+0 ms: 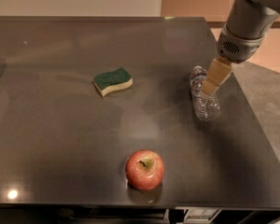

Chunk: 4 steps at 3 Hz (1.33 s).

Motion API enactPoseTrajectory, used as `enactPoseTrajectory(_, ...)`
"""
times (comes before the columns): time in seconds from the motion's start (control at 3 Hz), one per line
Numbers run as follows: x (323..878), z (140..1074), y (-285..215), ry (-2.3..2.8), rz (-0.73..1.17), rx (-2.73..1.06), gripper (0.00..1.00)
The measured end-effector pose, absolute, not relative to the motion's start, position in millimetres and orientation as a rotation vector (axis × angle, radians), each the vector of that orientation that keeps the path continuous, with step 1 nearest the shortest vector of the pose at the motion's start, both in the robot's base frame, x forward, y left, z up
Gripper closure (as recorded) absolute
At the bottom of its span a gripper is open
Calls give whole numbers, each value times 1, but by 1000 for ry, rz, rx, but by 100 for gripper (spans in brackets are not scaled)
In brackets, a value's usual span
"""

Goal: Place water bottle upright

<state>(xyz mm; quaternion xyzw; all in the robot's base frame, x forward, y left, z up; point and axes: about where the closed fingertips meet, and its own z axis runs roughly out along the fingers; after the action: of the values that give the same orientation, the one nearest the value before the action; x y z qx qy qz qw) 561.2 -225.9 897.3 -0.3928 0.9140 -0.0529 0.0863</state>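
The water bottle is a small clear ribbed plastic bottle lying on its side at the right of the dark table, with its capped end pointing away from me. My gripper reaches down from the upper right on the grey arm and sits right over the middle of the bottle, covering part of it. Whether it touches the bottle cannot be told.
A green and yellow sponge lies left of the bottle near the table's middle. A red apple stands near the front edge. The table's right edge runs close beside the bottle, with floor beyond it.
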Motion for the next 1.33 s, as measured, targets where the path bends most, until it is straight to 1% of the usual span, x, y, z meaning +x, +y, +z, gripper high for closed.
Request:
enactPoseTrajectory(0.33,574,886,-228,2843,-181,-934,0)
enactPoseTrajectory(1.0,597,873,-219,2961,-75,-433,0)
enactPoseTrajectory(1.33,614,861,-210,2994,-48,-302,0)
